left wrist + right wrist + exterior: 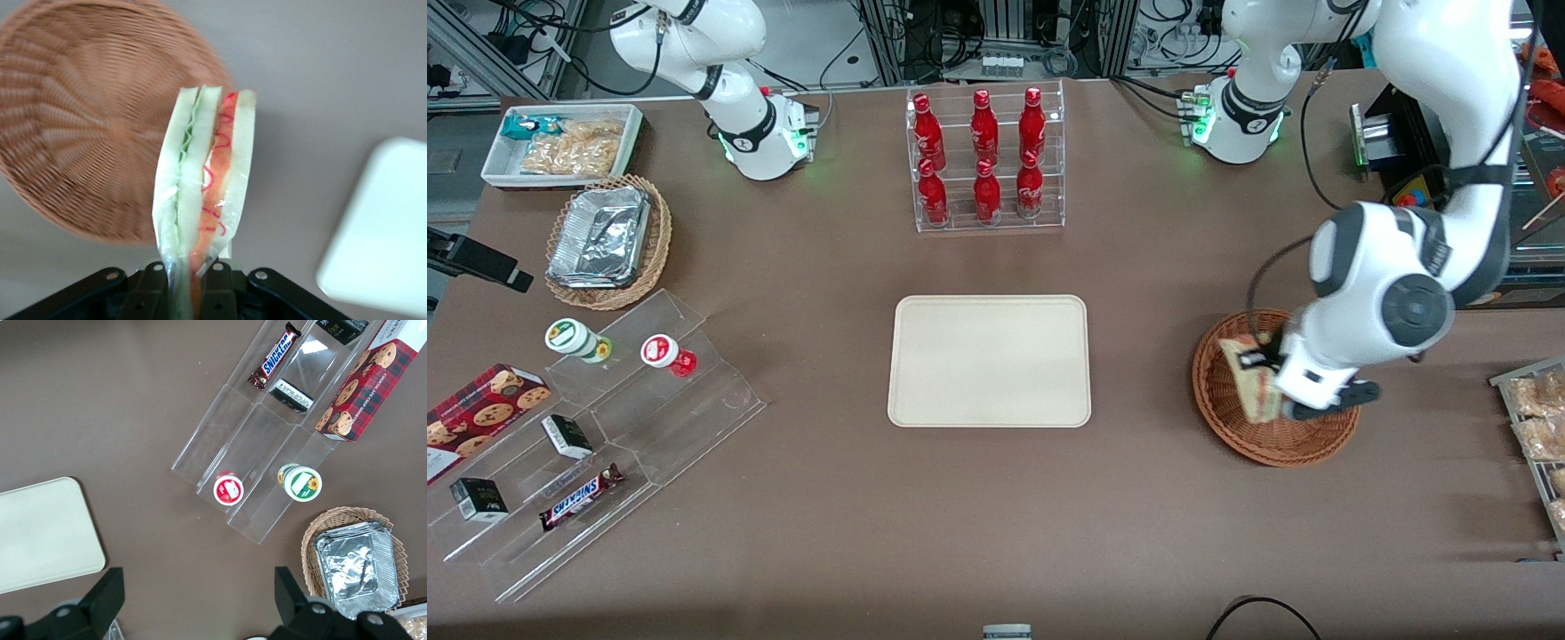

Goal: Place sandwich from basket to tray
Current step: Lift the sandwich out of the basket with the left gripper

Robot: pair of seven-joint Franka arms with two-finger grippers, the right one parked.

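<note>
One sandwich [203, 180] clamped in end effector [189, 280] above basket [1227, 418]; tray [989, 360] bare.

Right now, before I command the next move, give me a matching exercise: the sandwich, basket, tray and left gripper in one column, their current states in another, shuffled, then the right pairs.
Things:
1. triangular clear-wrapped sandwich
2. round reddish-brown wicker basket
3. flat cream-beige rectangular tray
4. left gripper

States:
A. lies bare near the table's middle
B. clamped between the fingers, lifted clear of the wicker
C. shut on the wedge's end, above the basket
D. on the table toward the working arm's end, nothing left inside where visible

Pairs: 1-B, 2-D, 3-A, 4-C
</note>
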